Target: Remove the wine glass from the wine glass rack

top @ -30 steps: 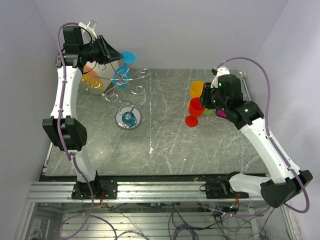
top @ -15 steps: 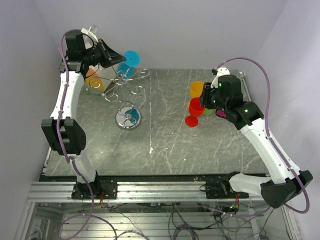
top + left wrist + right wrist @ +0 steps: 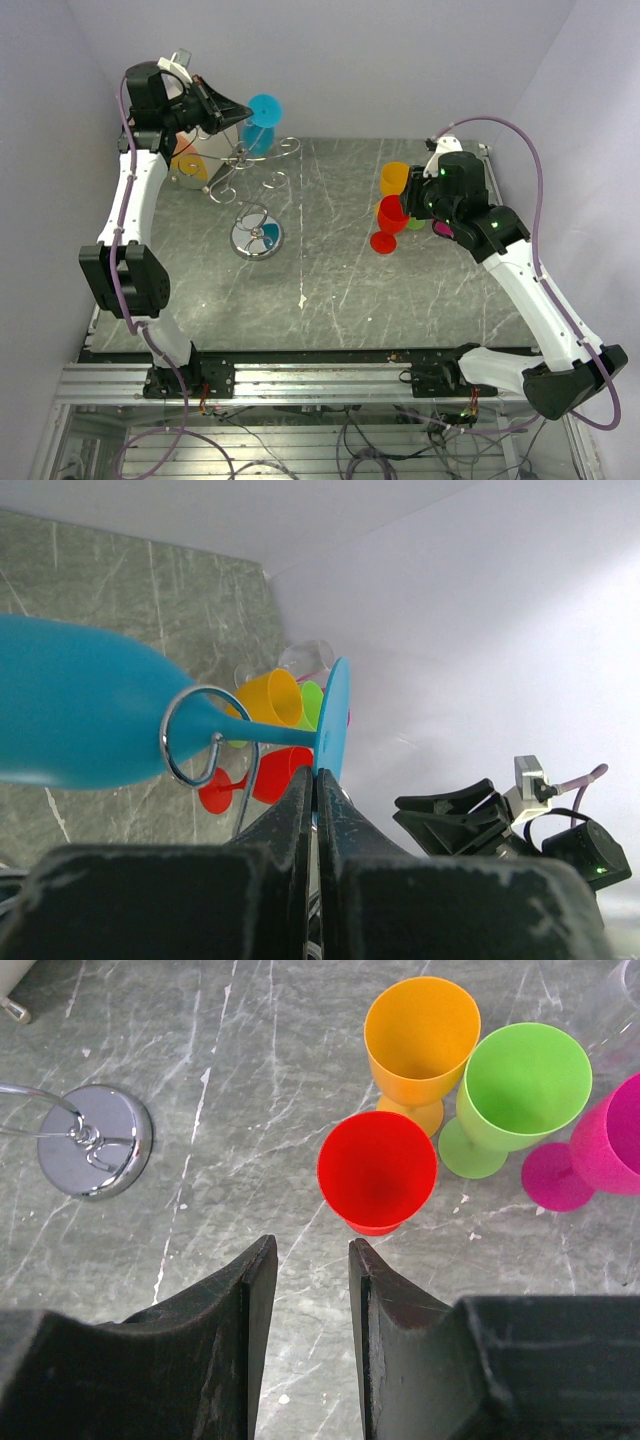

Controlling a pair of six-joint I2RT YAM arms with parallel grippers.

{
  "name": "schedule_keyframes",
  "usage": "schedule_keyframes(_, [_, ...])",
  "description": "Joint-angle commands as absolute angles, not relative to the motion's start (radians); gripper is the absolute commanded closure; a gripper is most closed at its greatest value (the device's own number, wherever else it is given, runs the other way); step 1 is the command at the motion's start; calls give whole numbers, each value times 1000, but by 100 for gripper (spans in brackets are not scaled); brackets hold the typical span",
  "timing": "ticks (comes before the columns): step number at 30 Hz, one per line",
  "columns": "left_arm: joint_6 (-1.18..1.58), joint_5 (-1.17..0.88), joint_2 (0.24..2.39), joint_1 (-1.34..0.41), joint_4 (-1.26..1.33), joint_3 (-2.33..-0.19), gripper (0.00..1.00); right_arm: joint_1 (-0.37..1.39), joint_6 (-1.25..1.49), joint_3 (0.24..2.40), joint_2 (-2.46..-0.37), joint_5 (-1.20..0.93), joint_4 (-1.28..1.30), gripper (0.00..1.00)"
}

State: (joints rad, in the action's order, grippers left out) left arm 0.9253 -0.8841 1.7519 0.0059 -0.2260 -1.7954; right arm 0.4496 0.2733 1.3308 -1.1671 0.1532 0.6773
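Observation:
The blue wine glass (image 3: 264, 112) lies on its side high at the back left, its stem threaded through a curled wire ring (image 3: 195, 736) of the wine glass rack (image 3: 257, 237). My left gripper (image 3: 243, 114) is shut on the thin edge of the glass's round foot (image 3: 334, 720); the bowl (image 3: 70, 720) points away from the fingers (image 3: 292, 805). My right gripper (image 3: 308, 1252) is open and empty, hovering just near of a red glass (image 3: 377, 1168), also seen in the top view (image 3: 405, 205).
Orange (image 3: 421, 1028), green (image 3: 521, 1082) and pink (image 3: 612, 1132) glasses stand by the red one at the right. A beige drum with an orange face (image 3: 186, 160) sits behind the rack. Walls close in at the back and left.

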Motion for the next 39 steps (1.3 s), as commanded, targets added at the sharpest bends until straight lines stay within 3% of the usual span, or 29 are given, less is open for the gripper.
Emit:
schedule_keyframes(1, [883,-866,1676,20,-301,-1812,93,446,281,1318,-1146,165,651,65])
schedule_keyframes(16, [867,-796,1630,93,-361,-1729,93,446,285,1307,-1137,167,650,65])
schedule_keyframes(28, [976,-735,1688,101,-199,-1817,93,446,292,1303,-1145,147,632,65])
schedule_keyframes(39, [1308,-765,1638,99,445,-1649,93,446,275,1270,-1103,63,540,65])
